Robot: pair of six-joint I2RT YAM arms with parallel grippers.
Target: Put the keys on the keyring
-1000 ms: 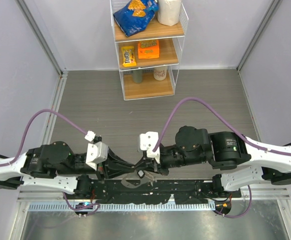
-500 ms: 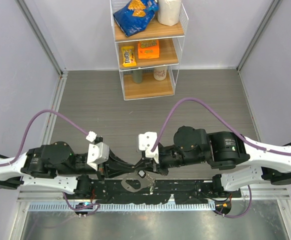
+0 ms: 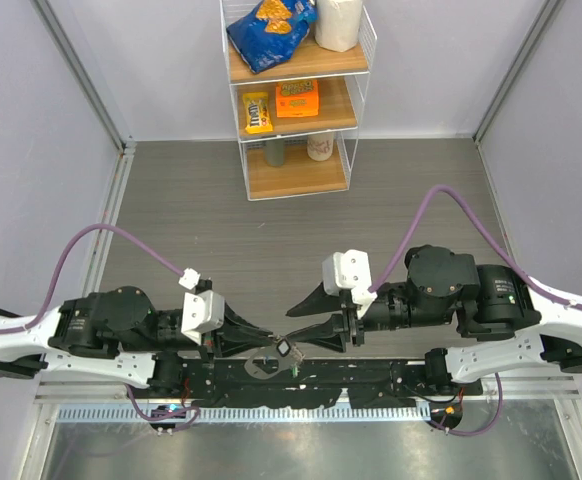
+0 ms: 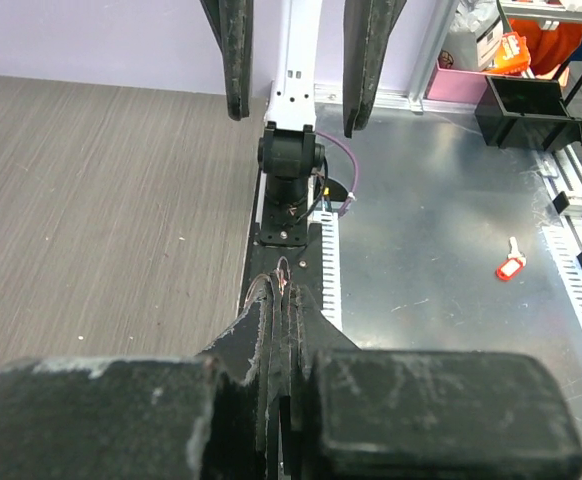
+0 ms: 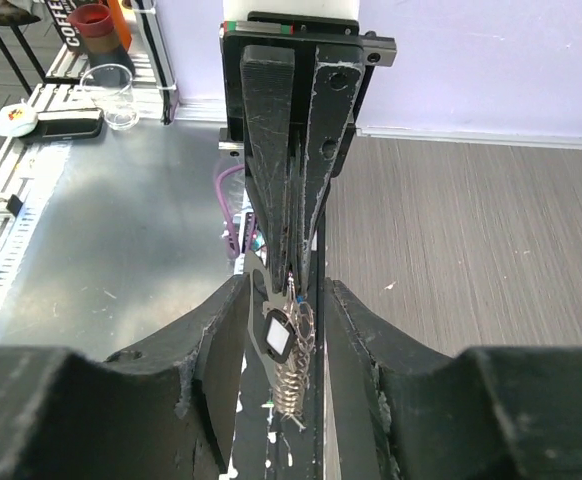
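Two arms meet nose to nose low in the middle of the top view, right at the near edge of the bench (image 3: 271, 240). The left arm (image 3: 101, 325) comes in from lower left and the right arm (image 3: 471, 305) from lower right.

The left gripper (image 3: 274, 343) has its jaws clenched flat on the keyring (image 3: 263, 366), which dangles below the tips at bottom centre of that frame. The right gripper (image 3: 293, 328) has its jaws spread and is gripping nothing. In the right wrist view they sit one either side of the dangling stuff.

A flat metal tag with a white square hangs against the ring just under the left tips, and the chain (image 5: 291, 385) trails below it. Honestly can't tell if that tag is already threaded on or only lying against the loop, and I can only spot one key, loose on the table.

My take on the step: the right side looks set up to grab that tag. I'd go slow and centre it between the jaws before closing, since it hangs loose and will probably swing at a nudge. Keep the left clamp firm and steady, or the loop wanders off and you're chasing it.
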